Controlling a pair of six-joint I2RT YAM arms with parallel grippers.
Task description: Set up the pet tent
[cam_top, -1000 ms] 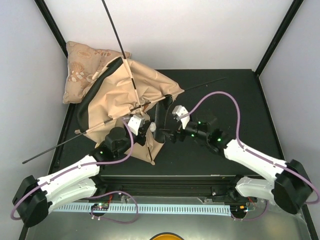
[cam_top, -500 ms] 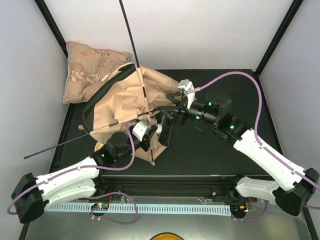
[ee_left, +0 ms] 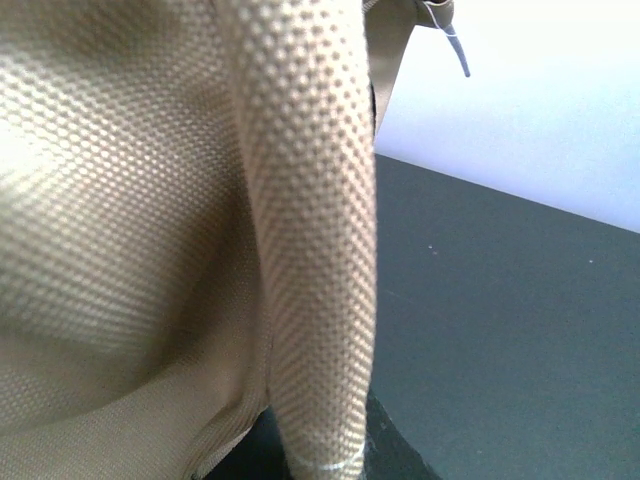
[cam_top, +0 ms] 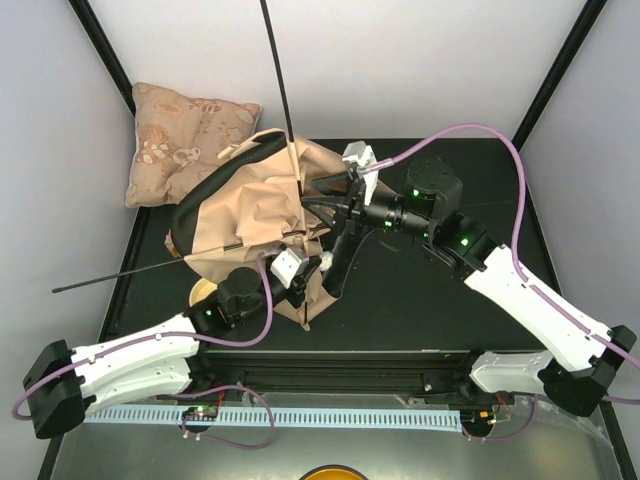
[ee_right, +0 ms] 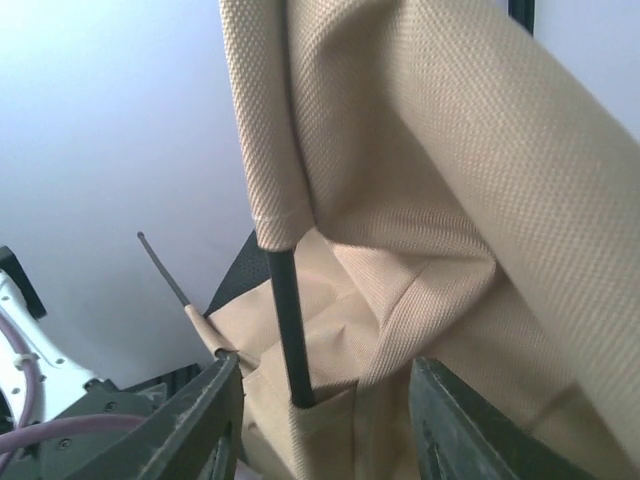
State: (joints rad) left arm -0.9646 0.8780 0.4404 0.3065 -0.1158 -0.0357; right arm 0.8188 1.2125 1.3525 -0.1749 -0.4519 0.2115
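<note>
Pinched pet tent (cam_top: 250, 200) near fold in clenched left jaws, bracketed a black pole (ee_right: 285, 320) between parted right jaws, poked another pole (cam_top: 120, 275) past bench (cam_top: 430, 300) left edge, open bench rightward.

The pet tent (ee_left: 150, 200) is coarse woven cloth, its pole (ee_right: 288, 330) smooth black, the table (ee_left: 500, 320) matt.

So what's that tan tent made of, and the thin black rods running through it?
The pet tent looks like woven canvas-type cloth, matte tan: the wrist views show a regular pebbled weave and stitched hems. Its pole looks like a smooth, thin black rod, possibly fibreglass or coated metal; the look leaves that open.
</note>
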